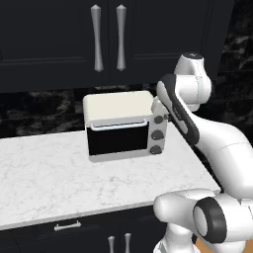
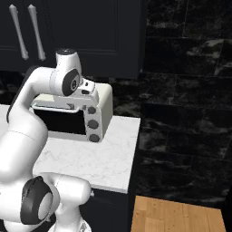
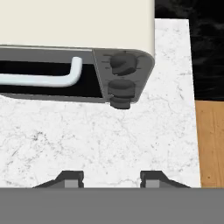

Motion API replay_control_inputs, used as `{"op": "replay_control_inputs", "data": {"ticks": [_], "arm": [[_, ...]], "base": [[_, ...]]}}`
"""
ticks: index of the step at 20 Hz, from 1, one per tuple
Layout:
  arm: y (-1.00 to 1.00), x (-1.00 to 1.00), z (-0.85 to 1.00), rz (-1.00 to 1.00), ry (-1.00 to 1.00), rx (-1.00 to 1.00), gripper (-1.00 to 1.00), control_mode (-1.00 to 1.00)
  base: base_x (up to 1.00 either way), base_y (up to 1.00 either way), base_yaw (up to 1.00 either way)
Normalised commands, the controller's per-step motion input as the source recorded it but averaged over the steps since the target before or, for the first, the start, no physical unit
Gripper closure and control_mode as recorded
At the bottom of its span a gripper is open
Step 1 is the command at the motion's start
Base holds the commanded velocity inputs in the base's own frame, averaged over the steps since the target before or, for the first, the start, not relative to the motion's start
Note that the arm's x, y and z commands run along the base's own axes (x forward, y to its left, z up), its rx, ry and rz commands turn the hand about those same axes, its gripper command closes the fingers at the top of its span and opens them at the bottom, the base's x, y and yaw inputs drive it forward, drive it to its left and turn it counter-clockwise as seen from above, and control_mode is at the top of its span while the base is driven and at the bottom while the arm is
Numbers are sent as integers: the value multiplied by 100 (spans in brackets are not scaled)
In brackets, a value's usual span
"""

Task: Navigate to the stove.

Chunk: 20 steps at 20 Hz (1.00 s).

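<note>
The stove is out of view. My gripper (image 3: 111,178) hangs open above the white marble counter (image 3: 109,140), its two dark fingertips (image 3: 70,177) spread wide with nothing between them. Just ahead of it stands the small cream toaster oven (image 3: 65,22), with its knob column (image 3: 121,81) and pale handle facing me. From the base cameras, my white hand (image 1: 161,107) sits at the toaster oven's (image 1: 118,126) top right corner, above the knobs.
The marble counter (image 1: 74,178) ends just right of the toaster oven (image 2: 105,102). Beyond the counter edge (image 2: 131,163) lie a black marbled wall (image 2: 186,90) and wooden floor (image 2: 176,215). Dark upper cabinets with steel handles (image 1: 108,37) hang above.
</note>
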Motion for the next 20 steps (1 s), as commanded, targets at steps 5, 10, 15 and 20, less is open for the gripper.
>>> {"op": "replay_control_inputs", "data": {"ticks": [5, 10, 15, 20], "arm": [[0, -39, -5, 0, -1, 0, -100, -100], [0, -87, -44, 0, 0, 0, -100, -100], [0, -67, -52, 1, 0, 0, -100, -100], [0, -11, -9, 2, 0, 0, -100, 100]], "base": [[0, 0, 0], [0, 0, 0], [0, 0, 0], [-53, 1, 25]]}}
